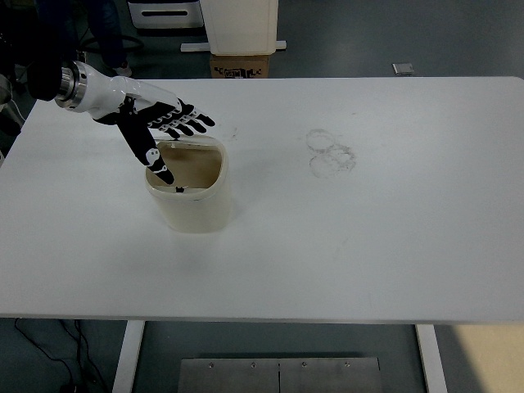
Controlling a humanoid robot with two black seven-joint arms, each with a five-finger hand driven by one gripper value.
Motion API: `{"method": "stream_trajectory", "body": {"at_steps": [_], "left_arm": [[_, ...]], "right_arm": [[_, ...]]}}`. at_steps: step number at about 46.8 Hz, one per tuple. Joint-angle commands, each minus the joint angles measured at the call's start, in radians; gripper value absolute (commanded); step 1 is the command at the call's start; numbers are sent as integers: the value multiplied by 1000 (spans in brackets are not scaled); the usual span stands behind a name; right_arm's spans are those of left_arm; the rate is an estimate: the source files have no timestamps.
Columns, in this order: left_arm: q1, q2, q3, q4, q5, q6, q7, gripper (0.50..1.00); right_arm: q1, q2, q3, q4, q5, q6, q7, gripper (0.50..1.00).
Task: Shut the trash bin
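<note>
A: Trash bin [190, 196]: where does it stand, and how is it oriented?

B: Cream-coloured bin, upright on the white table [385, 246], in the left half, about midway between the far and near edges. Its mouth faces up and its long axis is vertical. The opening shows the tan interior, so the bin is not shut. The lid itself is hidden under the hand at the far rim, and its angle cannot be told.

A: Which hand is at the bin?

B: Left hand [155, 123], reaching in from the far-left corner on a white forearm with a metal wrist ring. The fingers [190, 123] are spread flat and extend over the far rim; the thumb points down toward the near-left part of the mouth. The hand grips nothing. Whether it touches the lid cannot be told.

A: What else is on the surface?

B: Faint ring marks [330, 152] toward the middle of the table, nearer the far edge, well apart from the bin. Nothing stands between them and the bin.

A: And beyond the table?

B: A cardboard box [241, 65] on the floor just past the far edge, with a white unit [239, 24] above it.
</note>
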Motion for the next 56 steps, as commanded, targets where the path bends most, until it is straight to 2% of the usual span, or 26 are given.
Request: {"method": "stream_trajectory", "body": {"at_steps": [1, 33, 42, 48, 56], "left_arm": [[15, 2, 0, -11, -1, 0, 0, 1000], [82, 8, -2, -27, 0, 0, 1, 1000], [73, 12, -3, -30, -1, 0, 1, 1000], [20, 20, -6, -30, -3, 0, 0, 1000], [-2, 45, -8, -23, -4, 0, 0, 1000]], "right_arm": [[0, 0, 0, 0, 0, 1, 0, 991], [0, 0, 1, 0, -1, 1, 0, 991], [0, 0, 0, 0, 0, 1, 0, 991], [0, 0, 0, 0, 0, -1, 0, 991], [0, 0, 0, 0, -1, -1, 0, 991]]}}
